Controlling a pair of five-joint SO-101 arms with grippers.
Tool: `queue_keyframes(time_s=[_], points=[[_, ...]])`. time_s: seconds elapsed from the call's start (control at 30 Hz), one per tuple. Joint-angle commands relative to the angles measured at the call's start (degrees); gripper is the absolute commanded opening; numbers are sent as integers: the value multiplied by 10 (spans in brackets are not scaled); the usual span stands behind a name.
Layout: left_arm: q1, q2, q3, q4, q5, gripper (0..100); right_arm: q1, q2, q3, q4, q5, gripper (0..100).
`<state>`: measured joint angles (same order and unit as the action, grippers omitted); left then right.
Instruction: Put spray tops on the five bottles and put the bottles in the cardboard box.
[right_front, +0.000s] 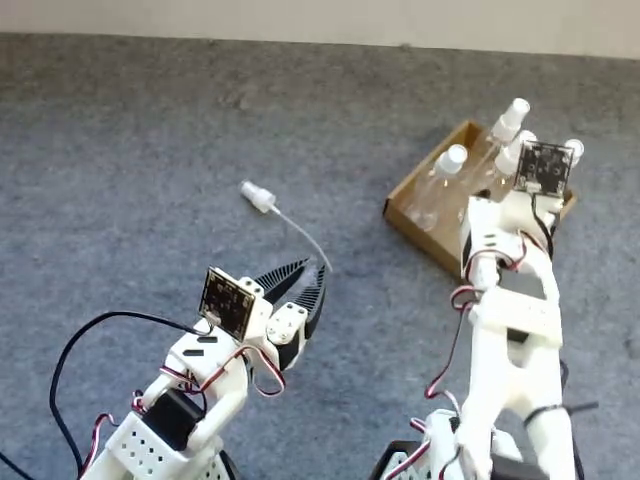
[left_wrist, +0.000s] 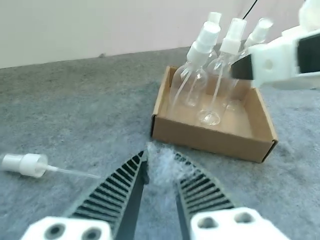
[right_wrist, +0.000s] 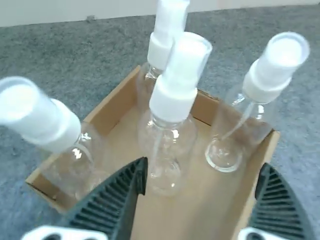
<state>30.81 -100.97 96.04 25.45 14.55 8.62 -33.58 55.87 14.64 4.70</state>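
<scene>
A loose white spray top (right_front: 258, 197) lies on the grey carpet, its thin tube running toward my left gripper (right_front: 314, 268). In the left wrist view the spray top (left_wrist: 25, 164) lies beside the left gripper (left_wrist: 160, 159), which is shut. The tube's end is just outside one finger. The cardboard box (right_front: 415, 212) holds several clear bottles (right_front: 440, 185), each with a spray top on. My right gripper (right_wrist: 200, 172) hangs wide open over the box (right_wrist: 117, 107), with one capped bottle (right_wrist: 172, 125) standing between its fingers, untouched.
Grey carpet (right_front: 150, 150) covers the table, with free room left of the box and behind the spray top. A black cable (right_front: 70, 350) loops by the left arm's base. The right arm's white body (left_wrist: 285, 55) stands over the box's near side.
</scene>
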Motion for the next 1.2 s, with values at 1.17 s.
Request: queue_keyframes(time_s=[1.17], points=[[-499,-10,-55,284,-104,11,-143,-333,-196,655,86,307]])
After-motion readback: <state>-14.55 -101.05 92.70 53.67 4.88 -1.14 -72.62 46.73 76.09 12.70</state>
